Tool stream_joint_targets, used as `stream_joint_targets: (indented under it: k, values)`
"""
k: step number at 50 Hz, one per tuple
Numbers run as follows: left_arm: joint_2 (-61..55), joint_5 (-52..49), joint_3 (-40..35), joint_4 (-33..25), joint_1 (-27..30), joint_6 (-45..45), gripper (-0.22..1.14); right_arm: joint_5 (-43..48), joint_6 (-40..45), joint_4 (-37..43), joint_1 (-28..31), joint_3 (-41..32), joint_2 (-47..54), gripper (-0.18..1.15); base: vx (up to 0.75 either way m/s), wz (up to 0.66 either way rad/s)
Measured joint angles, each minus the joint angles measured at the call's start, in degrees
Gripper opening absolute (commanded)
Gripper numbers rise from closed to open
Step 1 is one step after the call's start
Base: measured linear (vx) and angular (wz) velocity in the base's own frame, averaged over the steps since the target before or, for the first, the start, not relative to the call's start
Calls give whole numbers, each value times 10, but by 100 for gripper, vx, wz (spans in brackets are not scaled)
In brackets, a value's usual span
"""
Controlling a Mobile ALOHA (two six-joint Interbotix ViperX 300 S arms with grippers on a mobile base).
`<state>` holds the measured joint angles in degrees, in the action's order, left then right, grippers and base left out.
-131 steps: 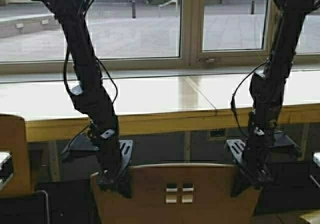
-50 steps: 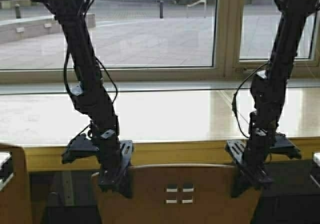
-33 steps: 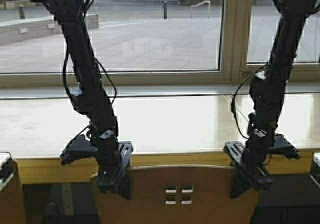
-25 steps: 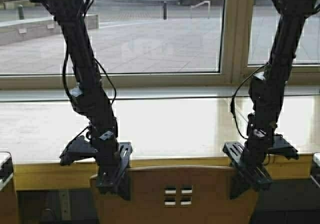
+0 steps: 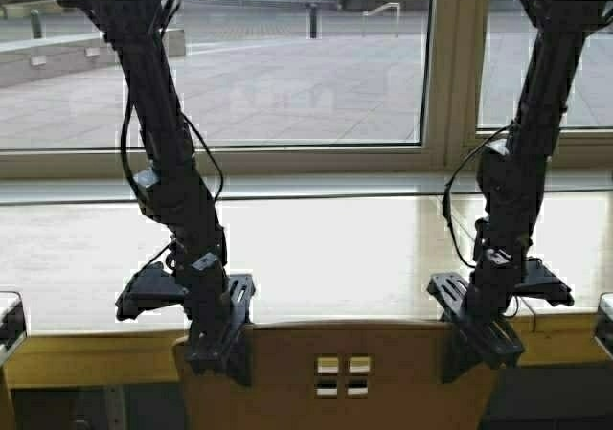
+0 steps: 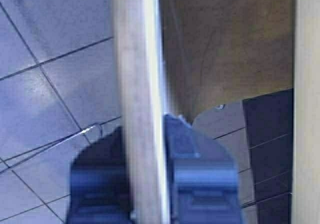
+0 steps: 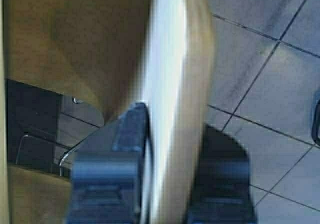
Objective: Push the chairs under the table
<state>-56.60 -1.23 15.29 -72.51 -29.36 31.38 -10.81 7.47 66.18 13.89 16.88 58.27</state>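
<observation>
1. Left gripper: clamped on the left end of the chair backrest. My left wrist view shows one finger on each face of the backrest edge, which runs up between them.

2. Right gripper: clamped on the right end of the same backrest. My right wrist view shows the fingers astride the board, pressed to either face.

3. Chair: one tan plywood chair, held between my two grippers, square holes in the backrest midway between them. Only its top part shows in the high view; the seat and legs are out of view there.

4. Table: glossy pale top just beyond both grippers, its yellow-tan front edge level with the top of the backrest and close behind it.

5. Window: beyond the table, well past my grippers.

6. Progress, as I judge it: this chair is nearly home, backrest close to the table edge. Whether the two touch I cannot tell. Left to do: close any gap, release both grips, then deal with any other chairs, of which I see only a little here.
</observation>
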Motion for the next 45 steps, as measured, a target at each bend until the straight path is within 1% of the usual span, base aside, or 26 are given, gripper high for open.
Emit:
stream_joint_targets:
  k: [4, 6, 8, 10, 13, 18, 20, 22, 24, 28, 36, 45]
  values:
    - [0, 0, -2, 0, 0, 0, 5, 1, 0, -1, 0, 0, 0, 6, 4, 1]
    - [0, 0, -2, 0, 0, 0, 8, 1, 0, -4, -1, -1, 0, 8, 3, 1]
    - [0, 0, -3, 0, 0, 0, 11, 1, 0, -6, -1, -1, -1, 11, 2, 2]
    - [0, 0, -3, 0, -1, 0, 17, 1, 0, -8, 0, -2, -1, 18, 2, 2]
    - [0, 0, -4, 0, -1, 0, 31, 1, 0, -10, -1, -3, 0, 35, 1, 1]
    - [-1, 0, -4, 4, -1, -3, 58, 0, -2, -21, 0, -4, 0, 70, 0, 0]
    - [0, 0, -5, 9, -2, -17, 69, -3, -7, -33, 0, -5, 0, 82, 0, 0]
    - [0, 1, -7, 13, -3, -32, 80, -5, -25, -45, 0, -8, 0, 93, 0, 0]
    - [0, 0, -10, 16, -3, -40, 89, -8, -37, -53, 1, -9, 0, 99, 0, 0]
    - [1, 0, -15, 18, -2, -50, 99, -12, -44, -57, 4, -5, -4, 101, 0, 0]
    - [16, -11, -9, 19, 3, -51, 99, -16, -44, -57, 15, 12, -20, 101, 0, 0]
    - [58, -32, 18, 18, 3, -51, 99, -16, -43, -57, 16, 45, -77, 101, 0, 0]
